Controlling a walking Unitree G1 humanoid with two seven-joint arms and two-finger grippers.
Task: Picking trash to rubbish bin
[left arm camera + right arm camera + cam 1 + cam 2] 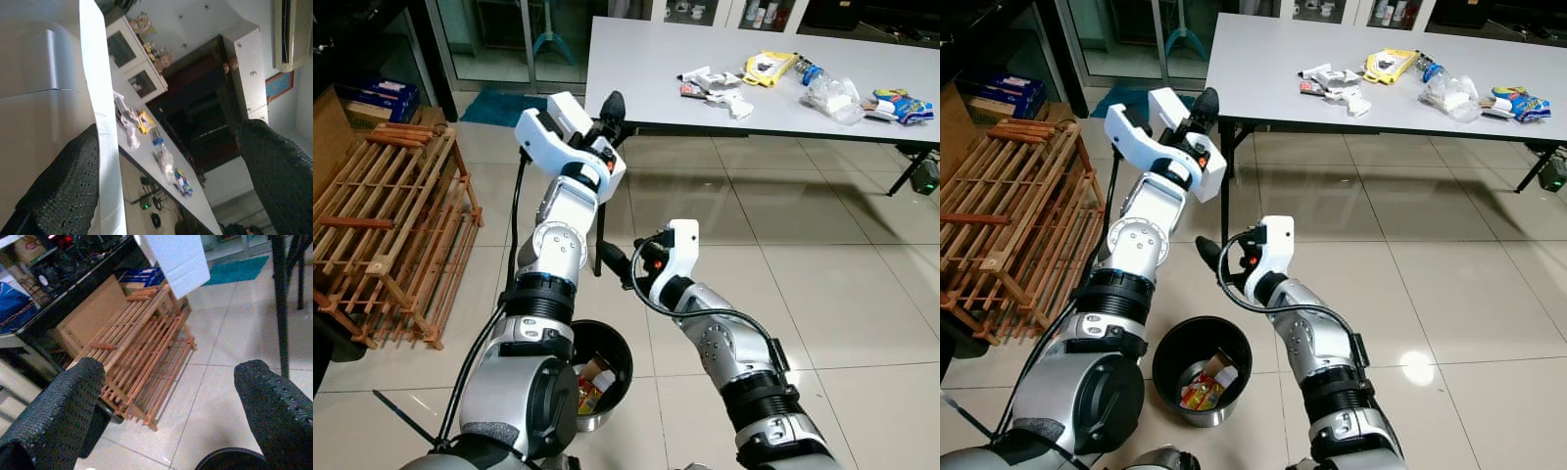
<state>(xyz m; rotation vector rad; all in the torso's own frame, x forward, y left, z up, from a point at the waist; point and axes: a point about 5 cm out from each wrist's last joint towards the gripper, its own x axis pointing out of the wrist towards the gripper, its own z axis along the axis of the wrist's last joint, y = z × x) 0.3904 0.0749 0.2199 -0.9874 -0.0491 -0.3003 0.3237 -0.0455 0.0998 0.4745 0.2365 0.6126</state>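
Trash lies on the grey table [636, 69]: crumpled white wrappers [713, 86], a yellow packet [767, 67], a clear plastic bag [832, 98] and a blue snack packet [899, 106]. A black bin [1180, 343] stands on the floor at my feet with wrappers [1205, 387] inside. My left gripper [612, 103] is raised beside the table's near left corner, open and empty; its wrist view looks along the table [105, 147] toward the trash. My right gripper [1206, 245] hovers near the bin, pointing left, open with nothing between its fingers [54, 416].
A wooden slatted rack [391, 225] lies on the floor to the left, with a cardboard box [93, 313] and blue boxes [380, 98] behind it. A teal mat [504, 108] lies beyond. A black table leg [279, 303] stands near my right gripper. Tiled floor stretches to the right.
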